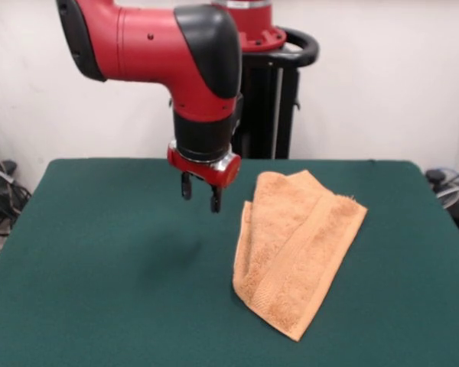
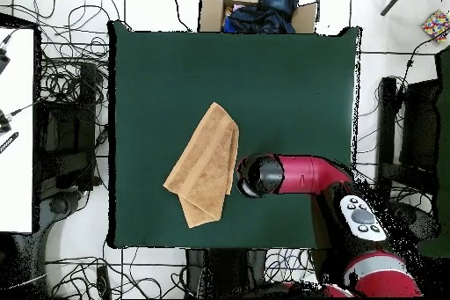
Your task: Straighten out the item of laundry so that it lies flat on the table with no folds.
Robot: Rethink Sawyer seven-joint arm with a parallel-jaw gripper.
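The light orange towel (image 1: 294,245) lies folded over on itself on the dark green table (image 1: 99,267), right of the middle in the front view. It forms a long slanted shape with a doubled layer along its left side. My gripper (image 1: 200,195) hangs just above the table, a little left of the towel's far end. It is open and empty, with its fingers (image 1: 186,186) apart and clear of the cloth. In the overhead view the towel (image 2: 205,169) lies left of the arm's wrist (image 2: 259,176), which hides the gripper, on the green table (image 2: 290,85).
The robot's black pedestal (image 1: 271,99) stands behind the table's far edge. In the overhead view a cardboard box with dark cloth (image 2: 255,10) sits beyond the table's top edge. Cables lie on the floor around it, and a white surface (image 2: 18,129) stands at the left.
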